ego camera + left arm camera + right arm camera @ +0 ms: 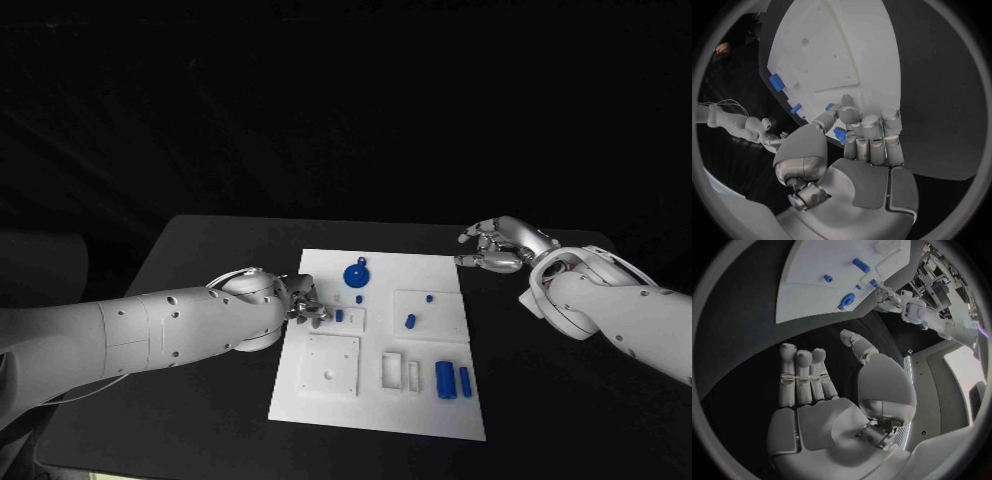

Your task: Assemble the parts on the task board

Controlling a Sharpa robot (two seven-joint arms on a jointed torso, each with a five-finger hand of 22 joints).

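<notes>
The white task board (382,400) lies mid-table. My left hand (296,300) reaches over its left edge. In the left wrist view, thumb and fingers (870,132) are beside a small blue part (840,135) close to the board. That small blue part (339,315) sits at a small square block. A round blue part (356,273), a blue peg (410,321) and two blue cylinders (454,381) rest on the board. My right hand (498,245) hovers off the board's far right corner, fingers apart and holding nothing; the right wrist view shows its palm (817,390) bare.
A white square block (330,365) and two white frames (394,370) sit on the board's near half. Black table (216,240) surrounds the board on every side. From the right wrist, the board (817,285) and round blue part (846,300) lie beyond the fingers.
</notes>
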